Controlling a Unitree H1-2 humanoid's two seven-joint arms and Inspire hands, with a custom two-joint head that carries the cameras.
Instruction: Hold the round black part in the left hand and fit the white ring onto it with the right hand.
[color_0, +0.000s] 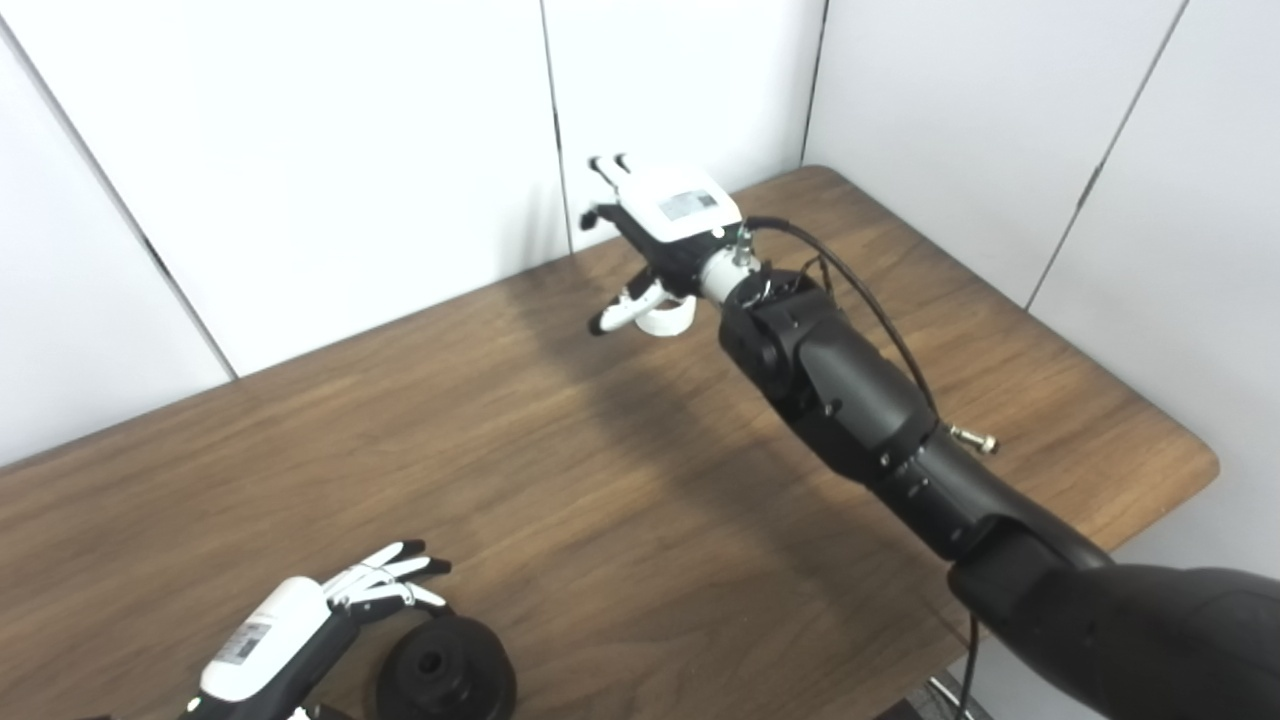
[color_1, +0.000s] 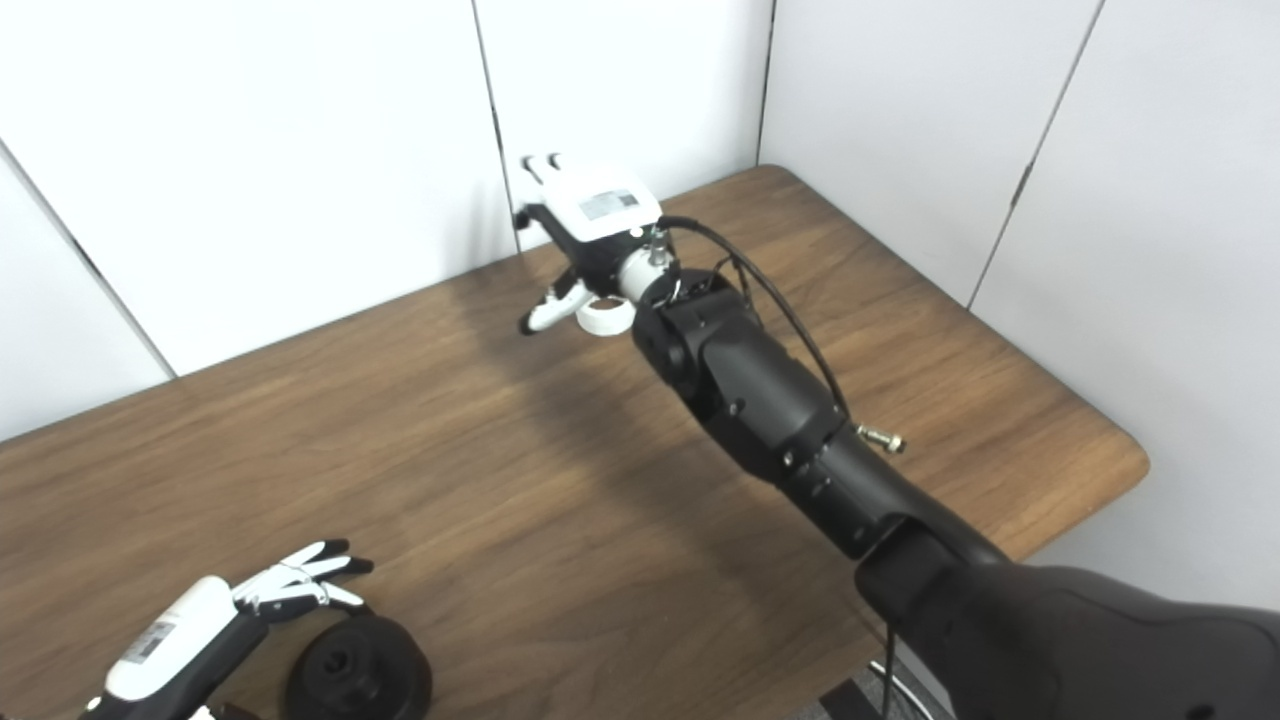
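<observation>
Left eye view: right hand (color_0: 665, 235) reaches to the far side of the wooden surface (color_0: 600, 480), fingers spread, grasping nothing; white ring (color_0: 667, 320) lies on the surface just beneath its thumb. Left hand (color_0: 300, 625) sits at the near left, fingers extended and released, just beside the round black part (color_0: 445, 675), which rests on the surface.

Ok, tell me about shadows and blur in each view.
Left eye view: a broad soft shadow crosses the table under the right arm; the left hand looks slightly soft. Right eye view: the same shadow; the white ring is small but distinct.
</observation>
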